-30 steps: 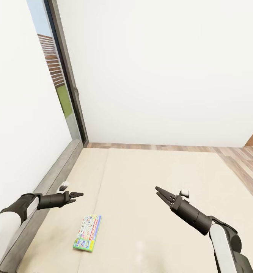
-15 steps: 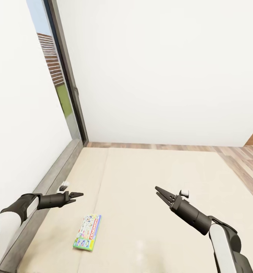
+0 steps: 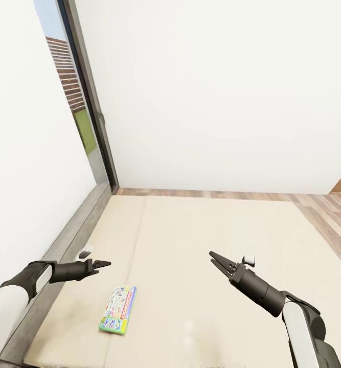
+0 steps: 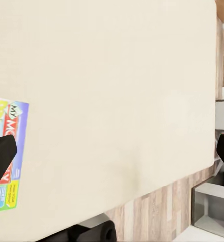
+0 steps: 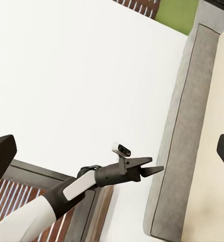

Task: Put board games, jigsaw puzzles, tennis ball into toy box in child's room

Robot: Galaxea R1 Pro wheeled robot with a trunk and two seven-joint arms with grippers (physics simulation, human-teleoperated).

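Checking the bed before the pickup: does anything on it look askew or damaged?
Nothing stands out. One board game lies flat and intact on the mattress, below the left gripper.

Mattress (image 3: 216, 245) open between tools; headboard (image 3: 73, 235) and wall (image 3: 27, 179) hem left side.

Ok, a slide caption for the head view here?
Both arms held above the beige bed, a printed board game lying flat near the left hand.

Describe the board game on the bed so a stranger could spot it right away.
Look at the beige bed beside the grey headboard. Near its headboard side, under the left gripper, lies the board game: a flat green, white and blue printed box, the sole thing visible on the mattress.
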